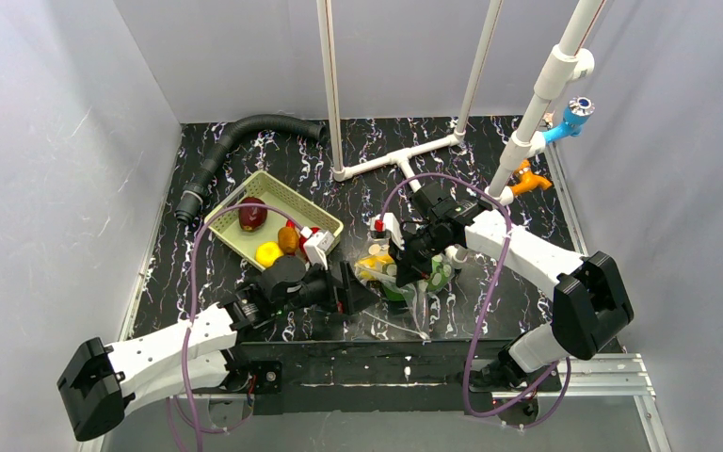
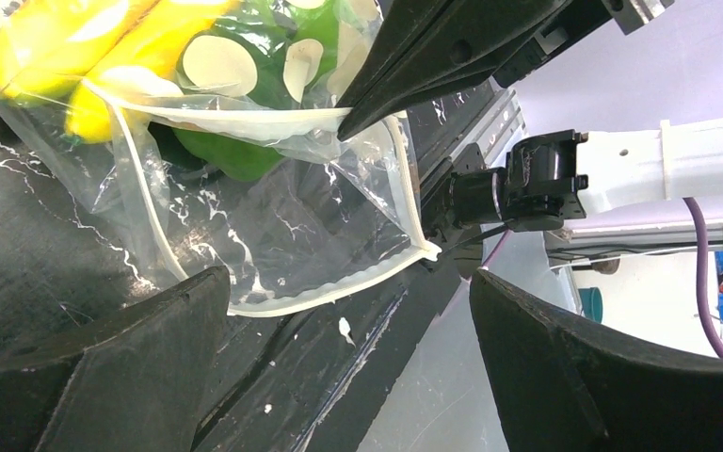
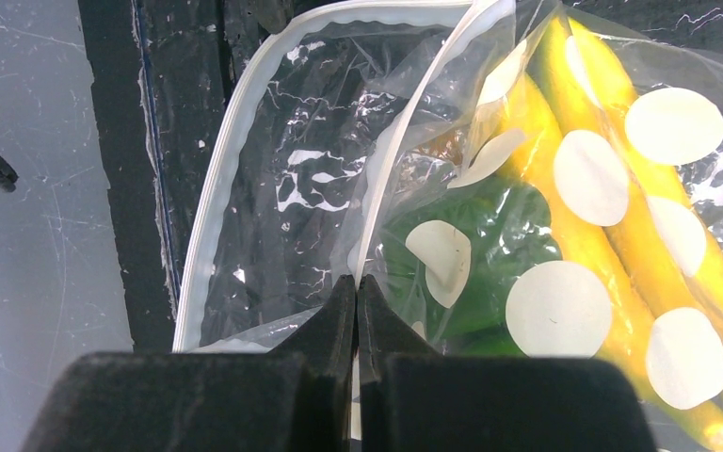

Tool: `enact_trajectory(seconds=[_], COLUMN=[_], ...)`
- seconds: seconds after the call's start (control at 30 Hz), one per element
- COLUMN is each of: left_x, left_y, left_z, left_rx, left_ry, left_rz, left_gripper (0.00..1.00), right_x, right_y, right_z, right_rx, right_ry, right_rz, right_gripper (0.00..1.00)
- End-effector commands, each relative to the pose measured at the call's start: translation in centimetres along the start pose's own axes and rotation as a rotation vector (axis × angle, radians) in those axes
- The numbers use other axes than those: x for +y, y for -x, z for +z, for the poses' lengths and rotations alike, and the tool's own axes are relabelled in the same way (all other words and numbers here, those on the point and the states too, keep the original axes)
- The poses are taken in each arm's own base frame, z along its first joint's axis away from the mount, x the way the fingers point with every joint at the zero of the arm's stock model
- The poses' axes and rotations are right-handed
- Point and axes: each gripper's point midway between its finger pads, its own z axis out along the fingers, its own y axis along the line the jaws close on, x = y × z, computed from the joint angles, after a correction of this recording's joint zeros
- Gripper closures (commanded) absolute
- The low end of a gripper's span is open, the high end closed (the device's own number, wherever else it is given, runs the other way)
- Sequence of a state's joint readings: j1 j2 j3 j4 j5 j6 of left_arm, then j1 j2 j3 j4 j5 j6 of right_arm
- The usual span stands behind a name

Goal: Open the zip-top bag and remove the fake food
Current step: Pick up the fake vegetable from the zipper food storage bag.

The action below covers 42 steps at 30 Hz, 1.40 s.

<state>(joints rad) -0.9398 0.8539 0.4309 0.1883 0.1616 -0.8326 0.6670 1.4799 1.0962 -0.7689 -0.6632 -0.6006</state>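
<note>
The left arm lies low from the near-left corner toward the centre of the desk (image 1: 273,155). The left gripper (image 2: 344,282) is spread wide, with the open mouth of the bag (image 2: 282,235) beyond its fingertips. The right arm comes in bent from the right, and the right gripper (image 3: 356,292) is pinched tight on one lip of the bag. The bag lies near centre, holding a banana (image 3: 602,217) and a green piece (image 3: 471,245). Just behind the left gripper is a basket (image 1: 315,209) with dark red (image 1: 252,215), yellow (image 1: 268,252) and orange (image 1: 288,238) pieces. A black hose (image 1: 235,137) and white pipes (image 1: 405,155) stand farther back.
</note>
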Motion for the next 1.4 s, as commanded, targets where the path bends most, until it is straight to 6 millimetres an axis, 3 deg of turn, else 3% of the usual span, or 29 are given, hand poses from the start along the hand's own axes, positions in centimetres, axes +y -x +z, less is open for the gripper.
enact_trajectory(seconds=[0.0, 1.37], left_x=[0.1, -0.9], left_y=[0.0, -2.0], left_z=[0.4, 1.4], left_rx=[-0.021, -0.021], left_ry=[0.000, -0.025], left_rz=[0.033, 0.176], left_gripper=[0.02, 0.02], right_x=[0.8, 1.3], right_y=[1.2, 1.8], right_z=[-1.0, -1.4], right_rx=[-0.040, -0.074], right_ry=[0.014, 0.031], right_rz=[-0.019, -0.015], right_gripper=[0.99, 0.99])
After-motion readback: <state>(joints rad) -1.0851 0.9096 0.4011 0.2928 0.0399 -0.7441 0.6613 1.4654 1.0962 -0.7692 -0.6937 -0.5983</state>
